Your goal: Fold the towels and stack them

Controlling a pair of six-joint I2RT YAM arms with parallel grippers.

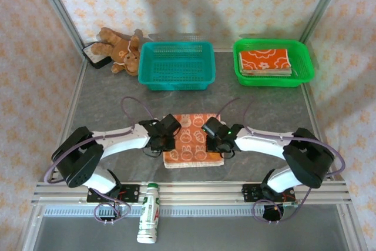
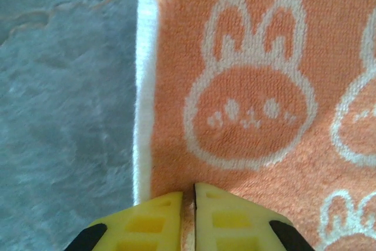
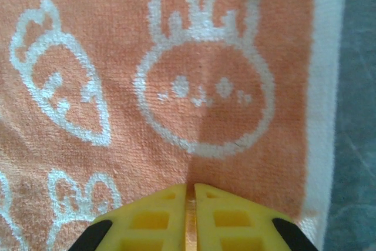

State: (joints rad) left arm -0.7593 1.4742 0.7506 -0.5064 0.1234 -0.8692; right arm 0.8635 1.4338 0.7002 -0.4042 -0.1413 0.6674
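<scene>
Grey stone-patterned tabletop (image 1: pixel 117 107) lies under both arms. The left gripper (image 2: pixel 195 189) has its yellow fingers slightly apart over the near edge of the orange bunny towel (image 2: pixel 252 86), just inside its white left border. The right gripper (image 3: pixel 191 187) hovers over the same edge near the white right border. That towel lies flat between the arms. Farther back, folded towels (image 1: pixel 265 62) sit stacked in the green basket (image 1: pixel 273 79), with the teal basket (image 1: pixel 176 80) and teddy bear (image 1: pixel 120 48) to its left.

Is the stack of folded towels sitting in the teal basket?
No, the folded towels lie in the green basket, which stands to the right of the teal basket.
</scene>
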